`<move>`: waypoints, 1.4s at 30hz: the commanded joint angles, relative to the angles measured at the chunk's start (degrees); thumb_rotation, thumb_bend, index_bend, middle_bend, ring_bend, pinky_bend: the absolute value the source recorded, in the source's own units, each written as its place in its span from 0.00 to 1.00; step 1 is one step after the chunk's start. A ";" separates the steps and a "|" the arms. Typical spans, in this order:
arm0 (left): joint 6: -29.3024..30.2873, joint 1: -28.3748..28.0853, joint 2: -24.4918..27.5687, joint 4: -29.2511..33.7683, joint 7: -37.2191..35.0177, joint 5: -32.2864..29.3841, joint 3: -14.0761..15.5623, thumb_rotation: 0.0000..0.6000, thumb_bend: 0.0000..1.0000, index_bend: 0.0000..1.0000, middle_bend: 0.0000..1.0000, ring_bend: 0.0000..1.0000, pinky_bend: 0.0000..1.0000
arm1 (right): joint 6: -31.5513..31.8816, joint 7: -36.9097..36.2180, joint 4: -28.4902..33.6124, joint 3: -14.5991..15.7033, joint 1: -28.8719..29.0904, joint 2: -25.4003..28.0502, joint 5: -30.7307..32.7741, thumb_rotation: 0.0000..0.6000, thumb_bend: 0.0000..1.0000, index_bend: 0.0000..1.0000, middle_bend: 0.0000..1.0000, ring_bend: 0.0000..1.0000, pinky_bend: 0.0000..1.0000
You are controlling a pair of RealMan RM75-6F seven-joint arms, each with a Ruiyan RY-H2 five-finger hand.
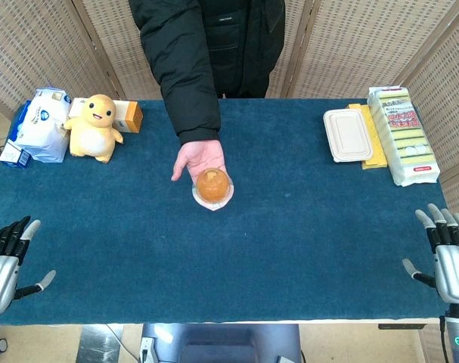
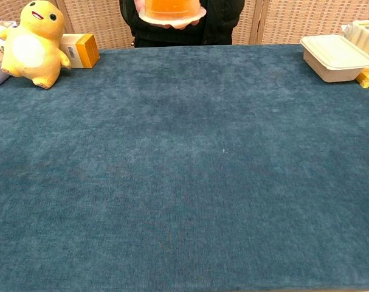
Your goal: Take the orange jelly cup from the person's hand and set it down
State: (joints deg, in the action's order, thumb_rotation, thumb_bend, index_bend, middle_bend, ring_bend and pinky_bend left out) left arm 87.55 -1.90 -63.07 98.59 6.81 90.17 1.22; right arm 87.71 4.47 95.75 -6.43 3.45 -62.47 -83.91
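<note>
An orange jelly cup (image 1: pixel 212 187) with a white rim rests on the person's open palm (image 1: pixel 196 160), held out above the middle of the blue table. The chest view shows the cup (image 2: pixel 171 9) at the top edge, cut off by the frame. My left hand (image 1: pixel 6 257) hovers at the table's near left corner, fingers spread and holding nothing. At the near right corner my right hand (image 1: pixel 447 253) is the same, fingers apart and empty. Both hands are far from the cup. Neither hand shows in the chest view.
A yellow plush toy (image 1: pixel 94 127), a white bag (image 1: pixel 43 125) and an orange-ended box (image 1: pixel 128 116) stand at the back left. A white lidded container (image 1: pixel 348 134) and a tall sponge pack (image 1: pixel 401 134) sit at the back right. The person (image 1: pixel 214 53) stands behind the far edge.
</note>
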 commanded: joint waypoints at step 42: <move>-21.23 -52.25 -6.92 26.13 40.54 -48.71 -19.43 1.00 0.12 0.00 0.03 0.00 0.11 | -1.25 1.60 0.80 -0.07 0.01 -0.18 2.16 1.00 0.14 0.11 0.03 0.00 0.00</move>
State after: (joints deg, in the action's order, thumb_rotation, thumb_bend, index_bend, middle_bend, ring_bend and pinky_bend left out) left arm 64.41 -52.33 -68.06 126.03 45.75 43.46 -18.26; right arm 86.46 6.07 96.56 -6.50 3.46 -62.65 -81.75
